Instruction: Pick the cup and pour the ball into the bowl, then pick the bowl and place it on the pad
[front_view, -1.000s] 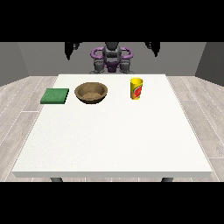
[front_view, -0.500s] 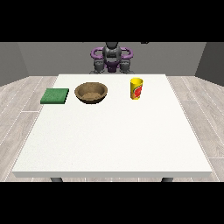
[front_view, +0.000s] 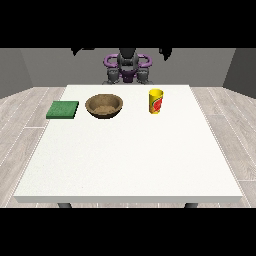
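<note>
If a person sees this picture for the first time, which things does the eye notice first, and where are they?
The eye goes first to the yellow cup with a red mark, upright on the far part of the large white table. To its left at the same depth sits the round brown wooden bowl, and further left the flat green square pad; all three stand apart. Behind the table's far edge is the dark robot with purple loops.

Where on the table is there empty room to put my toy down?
The whole near part of the white table, in front of the green pad, the brown bowl and the yellow cup, is bare. There is also room to the right of the cup, and a smaller gap between bowl and cup. The far row, where those three sit, is the crowded part.
</note>
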